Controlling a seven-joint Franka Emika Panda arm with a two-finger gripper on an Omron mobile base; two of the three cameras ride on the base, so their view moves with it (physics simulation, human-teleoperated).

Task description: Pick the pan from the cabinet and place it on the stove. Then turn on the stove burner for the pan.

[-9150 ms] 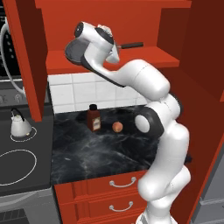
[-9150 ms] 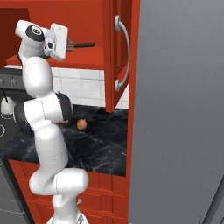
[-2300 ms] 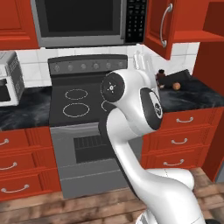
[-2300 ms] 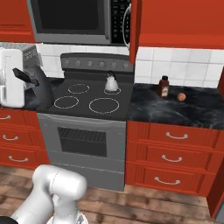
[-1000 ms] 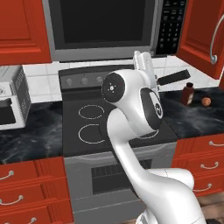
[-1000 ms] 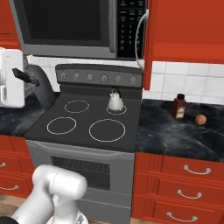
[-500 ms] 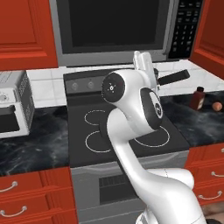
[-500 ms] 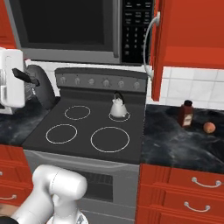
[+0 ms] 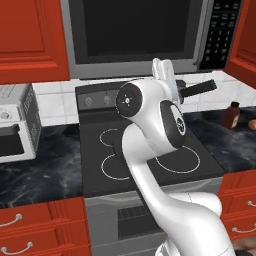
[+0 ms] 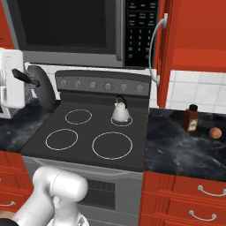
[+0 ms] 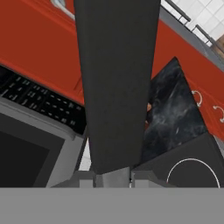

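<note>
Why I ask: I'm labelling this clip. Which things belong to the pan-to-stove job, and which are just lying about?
Job: pan, stove, its knobs, cabinet.
Lying about: white kettle on the stove's back right ring, brown bottle, orange fruit, microwave.

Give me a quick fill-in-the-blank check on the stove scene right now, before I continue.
1. The pincer is shut on the pan's ____.
2. The white kettle stands on the stove's back ____ ring in the right base view.
3. The appliance mounted above the stove is a ____.

Missing words: handle; right; microwave
</note>
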